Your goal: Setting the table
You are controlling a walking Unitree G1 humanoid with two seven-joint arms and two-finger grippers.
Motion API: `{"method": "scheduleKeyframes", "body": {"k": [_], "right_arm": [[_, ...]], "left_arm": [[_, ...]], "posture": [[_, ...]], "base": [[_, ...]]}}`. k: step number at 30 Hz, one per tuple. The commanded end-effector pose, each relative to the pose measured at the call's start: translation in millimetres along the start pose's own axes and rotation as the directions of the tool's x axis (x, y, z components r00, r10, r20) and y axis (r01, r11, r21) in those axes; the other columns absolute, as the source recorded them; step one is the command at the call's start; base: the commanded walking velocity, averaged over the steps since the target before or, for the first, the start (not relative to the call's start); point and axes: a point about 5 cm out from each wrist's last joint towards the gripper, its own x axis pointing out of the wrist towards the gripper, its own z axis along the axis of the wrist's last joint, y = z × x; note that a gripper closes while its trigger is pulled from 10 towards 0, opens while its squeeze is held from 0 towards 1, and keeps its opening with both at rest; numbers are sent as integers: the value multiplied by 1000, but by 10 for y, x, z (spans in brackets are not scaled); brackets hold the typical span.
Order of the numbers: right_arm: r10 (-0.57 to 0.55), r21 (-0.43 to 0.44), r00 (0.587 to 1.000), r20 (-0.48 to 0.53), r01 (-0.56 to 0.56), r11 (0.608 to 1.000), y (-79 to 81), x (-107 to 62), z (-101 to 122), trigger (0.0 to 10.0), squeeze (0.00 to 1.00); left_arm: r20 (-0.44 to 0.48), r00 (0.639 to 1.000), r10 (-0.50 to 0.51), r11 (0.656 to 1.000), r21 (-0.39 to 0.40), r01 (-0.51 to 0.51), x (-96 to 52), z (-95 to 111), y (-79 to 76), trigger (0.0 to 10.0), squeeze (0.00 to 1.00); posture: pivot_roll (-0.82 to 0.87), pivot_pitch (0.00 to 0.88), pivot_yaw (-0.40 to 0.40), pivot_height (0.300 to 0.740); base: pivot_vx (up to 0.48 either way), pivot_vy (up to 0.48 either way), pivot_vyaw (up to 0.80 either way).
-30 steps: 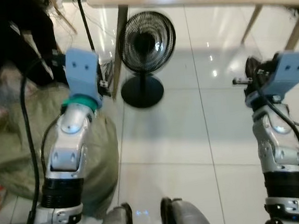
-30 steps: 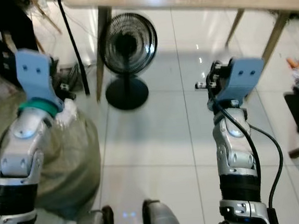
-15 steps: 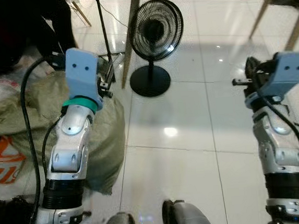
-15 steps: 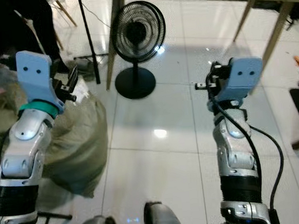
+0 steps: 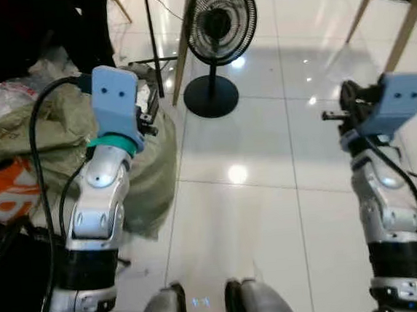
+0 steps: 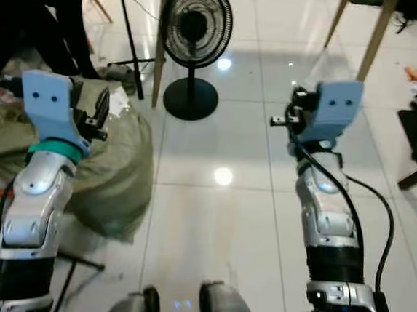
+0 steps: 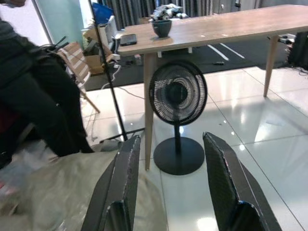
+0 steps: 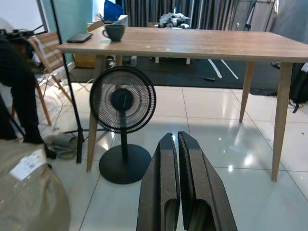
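The robot stands on the tiled floor, a way off from the wooden desk (image 8: pixel 192 44), both arms raised in front, carrying nothing. The left claw (image 7: pixel 171 187) has its fingers spread apart; the right claw (image 8: pixel 177 183) has its fingers pressed together, empty. A dark mug (image 8: pixel 114 32) sits near the desk's end, above the black fan (image 8: pixel 122 103). I'd judge it is not yet within reach of anything to set.

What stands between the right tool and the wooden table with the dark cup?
In the right wrist view, a black floor fan stands between the right tool and the table, on white tiles by the leg under the cup.
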Motion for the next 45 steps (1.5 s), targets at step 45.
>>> {"method": "scheduleKeyframes", "body": {"k": [45], "right_arm": [[-6, 21, 999, -32, 7, 1000, -3, -24, -54, 10000, 0]], "left_arm": [[-18, 1000, -15, 999, -41, 14, -3, -34, -40, 10000, 0]], "posture": [[11, 103, 30, 740]], "base": [[-131, 0, -320]]}}
